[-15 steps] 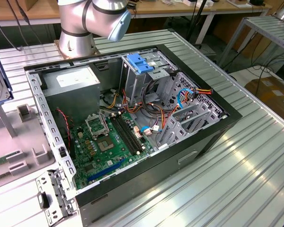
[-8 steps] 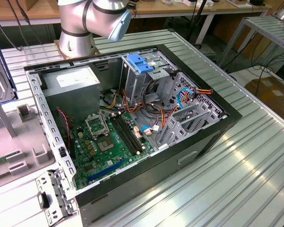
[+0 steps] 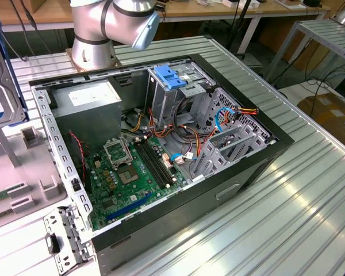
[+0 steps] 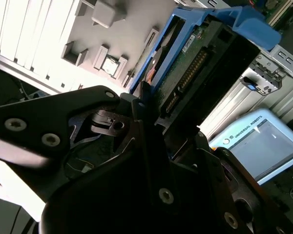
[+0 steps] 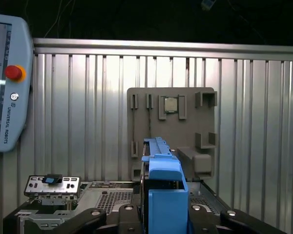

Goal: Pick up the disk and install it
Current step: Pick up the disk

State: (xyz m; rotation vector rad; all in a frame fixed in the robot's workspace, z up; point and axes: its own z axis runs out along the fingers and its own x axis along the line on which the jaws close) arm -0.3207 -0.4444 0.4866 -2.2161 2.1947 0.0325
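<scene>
The disk [image 4: 205,53] is a dark drive in bright blue side rails, and my gripper [image 4: 154,114] is shut on it, black fingers [image 4: 146,146] clamping its upper end. In the first wrist view the disk [image 5: 162,185] stands edge-on between the gripper [image 5: 163,217] arms, blue tab toward the camera. In the exterior view the disk [image 3: 0,86] hangs at the far left edge, above a grey fixture tray [image 3: 23,172] and just to the left of the open computer case [image 3: 161,144].
The case holds a motherboard [image 3: 132,172], a power supply [image 3: 86,103], cables and a blue drive caddy [image 3: 169,76] in its bay. A grey holder plate [image 5: 171,126] carries a small chip [image 5: 170,104]. A teach pendant [image 5: 5,83] lies on the ribbed table. The arm's base [image 3: 95,34] stands behind the case.
</scene>
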